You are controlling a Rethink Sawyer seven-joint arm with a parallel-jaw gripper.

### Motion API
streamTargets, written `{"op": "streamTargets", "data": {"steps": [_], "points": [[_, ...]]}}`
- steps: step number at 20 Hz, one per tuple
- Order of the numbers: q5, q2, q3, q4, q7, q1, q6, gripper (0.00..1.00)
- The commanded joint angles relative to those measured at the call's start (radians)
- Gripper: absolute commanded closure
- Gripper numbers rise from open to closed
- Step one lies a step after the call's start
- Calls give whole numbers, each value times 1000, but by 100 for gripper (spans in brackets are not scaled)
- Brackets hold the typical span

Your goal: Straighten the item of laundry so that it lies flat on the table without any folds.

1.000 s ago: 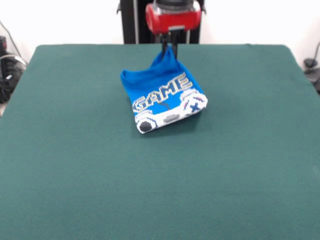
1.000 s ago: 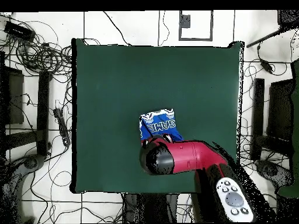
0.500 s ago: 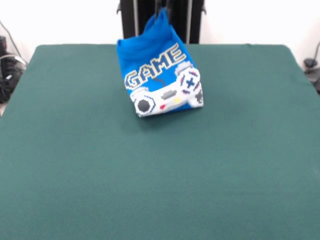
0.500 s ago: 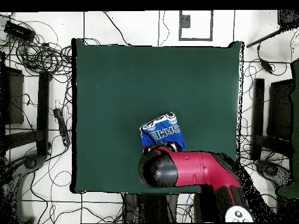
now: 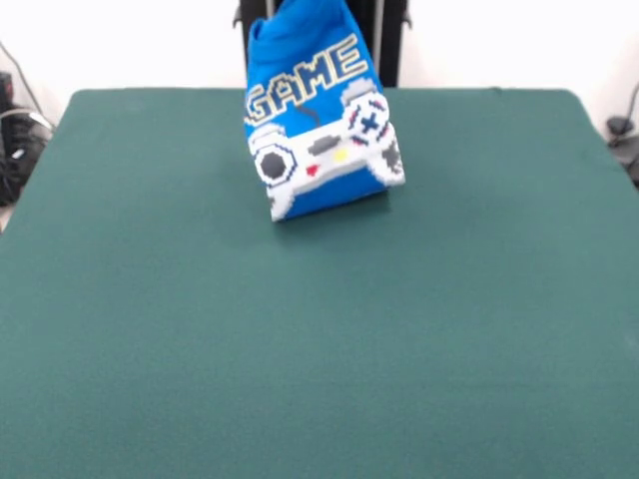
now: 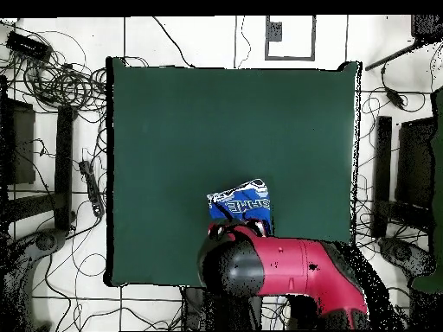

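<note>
Robotics lab: felt table (image 6: 173, 130), floor cables (image 6: 52, 82), Sawyer arm (image 6: 285, 268).

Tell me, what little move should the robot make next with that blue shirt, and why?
Probably keep lifting the T-shirt a bit higher, so the cloth unfolds and hangs free before it is laid out. It hangs bunched from its top by the table's far side, its lower edge near or on the felt, and the overhead view shows the arm right above it. The bare felt in front leaves room to spread it.
</note>
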Motion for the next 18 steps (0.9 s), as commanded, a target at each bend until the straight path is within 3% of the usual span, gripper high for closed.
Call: {"op": "streamTargets", "data": {"steps": [1,10,18], "points": [[74,-84,118,98,-159,-8,153,100],[123,-157,119,115,-189,-6,218,100],[147,-216,117,69,-210,16,338,100]]}}
